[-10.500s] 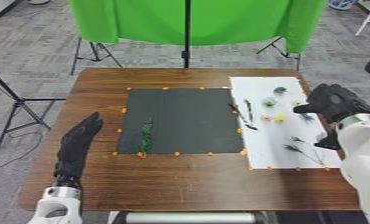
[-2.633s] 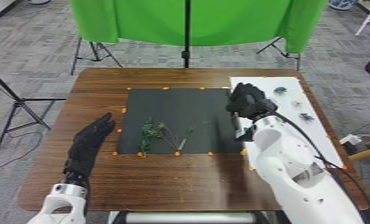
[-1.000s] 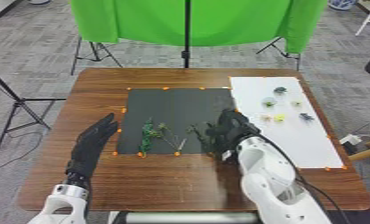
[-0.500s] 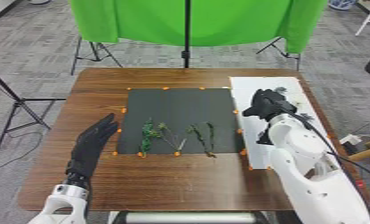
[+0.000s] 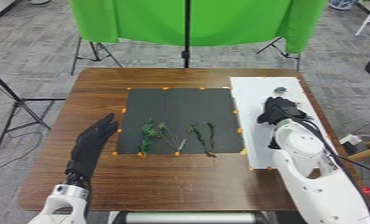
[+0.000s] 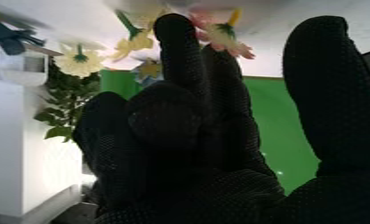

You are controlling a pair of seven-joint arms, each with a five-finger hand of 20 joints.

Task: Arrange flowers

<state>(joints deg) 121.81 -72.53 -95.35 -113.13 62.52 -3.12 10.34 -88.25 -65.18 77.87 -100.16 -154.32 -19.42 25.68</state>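
Shifted since the earlier frames: the right robot hand [image 5: 279,111], drawn back from the near right part of the dark mat [image 5: 177,105] to the white sheet [image 5: 257,95]. Two dark green stems [image 5: 212,136] now lie on the mat, their former place on the sheet vacated; the greenery appears laid, and the blossoms are probably next.

Worktop [image 5: 164,185]: brown, bearing the mat at its middle and the sheet along its right edge.

Right robot hand: over the middle of the sheet, fingers mostly curled, thumb held apart, nothing visibly pinched. Left robot hand [image 5: 94,137]: between the worktop's left edge and the mat, fingers straight and pressed together, apparently waiting.

Leafy sprig [image 5: 147,137]: upright on the mat, near its left edge. Thin stems [image 5: 181,145]: just right of the sprig, lower ends towards the mat's near edge. The two dark green stems: farther right, side by side.

Blossoms, on the sheet: a bluish one [image 5: 280,90] near the worktop's far right corner; pink [image 6: 240,49] and cream [image 6: 77,65] ones near the right robot hand's fingers. A careful pinch is called for, as petals could crush or slip.
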